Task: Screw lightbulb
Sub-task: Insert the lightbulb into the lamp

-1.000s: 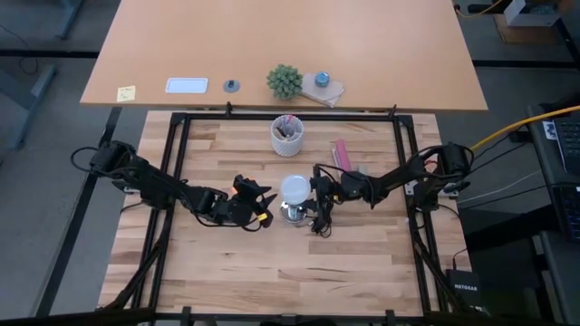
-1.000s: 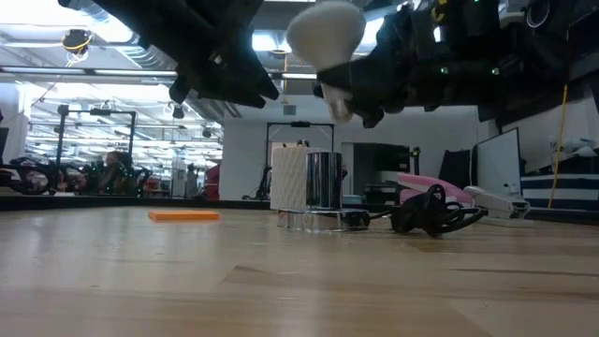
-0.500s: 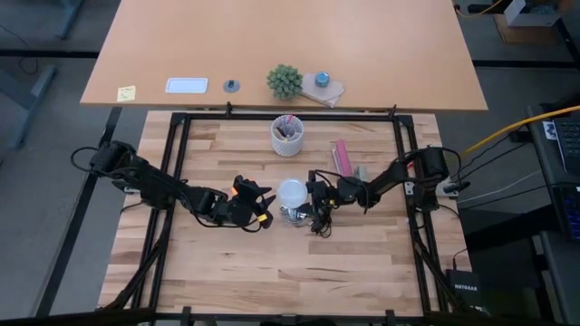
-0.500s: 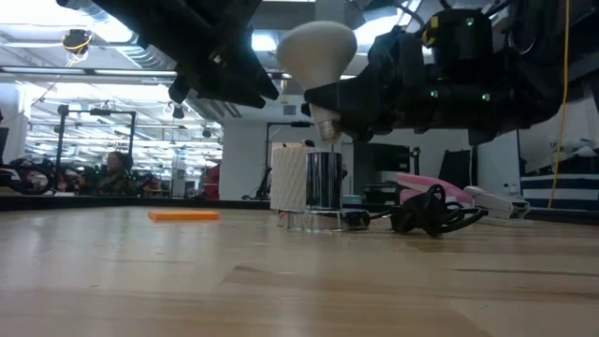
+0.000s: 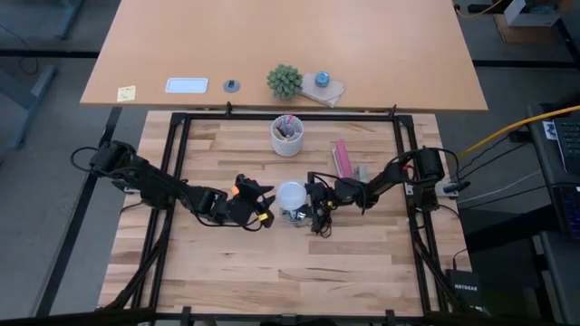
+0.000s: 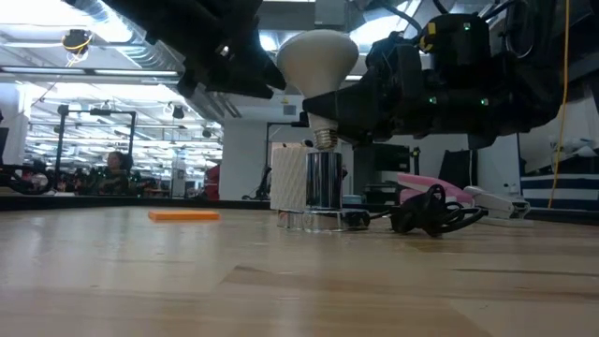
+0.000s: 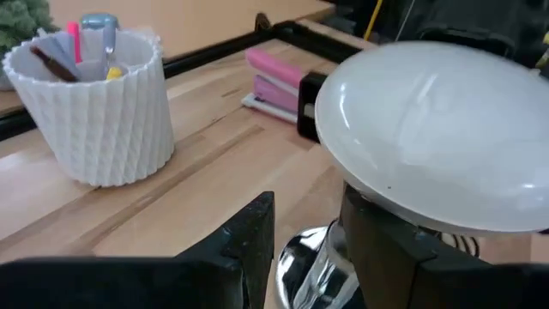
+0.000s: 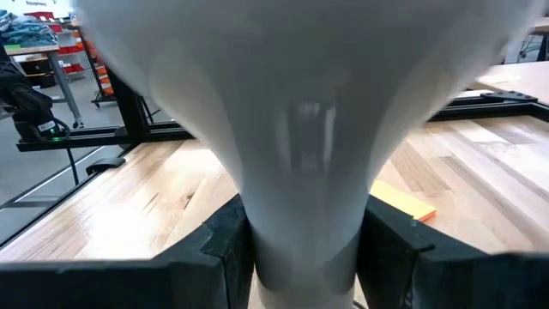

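Your right gripper [image 6: 329, 117] reaches in level, its fingers clamped on the lightbulb [image 6: 316, 56], base-down directly over the silvery fitting [image 6: 323, 183]. Your left gripper [image 5: 256, 204] hovers beside it above the bench [image 5: 272, 281], fingers apart.

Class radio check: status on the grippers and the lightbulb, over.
Right gripper clamps lightbulb upright, base just above silvery socket. Left gripper open, waiting beside. Nothing in between.

The high view looks straight down, taking in the whole table [image 5: 272, 263] and both arms from far off. The low view sits at tabletop height, facing level across the wood into the room behind. Left wrist view looks forward, very close on the bulb [image 7: 433, 129], with the cup [image 7: 94, 107] just beyond. Right wrist view presses right up against that bulb. All four share the bulb at mid-table.
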Robot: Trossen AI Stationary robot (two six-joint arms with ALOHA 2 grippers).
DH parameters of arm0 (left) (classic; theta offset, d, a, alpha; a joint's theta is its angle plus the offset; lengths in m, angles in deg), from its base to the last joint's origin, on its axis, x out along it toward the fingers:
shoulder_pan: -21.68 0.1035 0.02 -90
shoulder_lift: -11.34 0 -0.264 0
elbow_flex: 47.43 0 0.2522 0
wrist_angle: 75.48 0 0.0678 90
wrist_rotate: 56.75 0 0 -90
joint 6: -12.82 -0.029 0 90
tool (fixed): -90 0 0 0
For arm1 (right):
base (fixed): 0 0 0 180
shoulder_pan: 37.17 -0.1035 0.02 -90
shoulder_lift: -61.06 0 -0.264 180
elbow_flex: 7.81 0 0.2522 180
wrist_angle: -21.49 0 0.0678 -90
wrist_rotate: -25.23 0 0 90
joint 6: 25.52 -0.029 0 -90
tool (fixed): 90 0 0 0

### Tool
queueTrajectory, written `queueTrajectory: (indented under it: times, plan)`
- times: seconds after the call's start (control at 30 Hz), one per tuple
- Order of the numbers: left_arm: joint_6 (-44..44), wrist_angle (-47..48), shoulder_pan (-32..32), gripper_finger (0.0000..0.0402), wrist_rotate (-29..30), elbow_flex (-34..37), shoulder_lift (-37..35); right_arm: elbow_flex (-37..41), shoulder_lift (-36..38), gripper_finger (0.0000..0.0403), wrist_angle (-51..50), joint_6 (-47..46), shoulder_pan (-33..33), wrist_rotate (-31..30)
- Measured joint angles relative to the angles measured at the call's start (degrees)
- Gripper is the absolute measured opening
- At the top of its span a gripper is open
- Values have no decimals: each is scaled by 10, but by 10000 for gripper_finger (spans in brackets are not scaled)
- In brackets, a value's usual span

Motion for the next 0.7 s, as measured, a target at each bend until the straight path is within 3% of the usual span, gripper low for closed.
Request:
queueTrajectory:
  times: [0.7]
  plan:
    - [-19, -13, 0, 131, 1, 0, 0, 0, 1, 159, -53, 12, 0, -56]
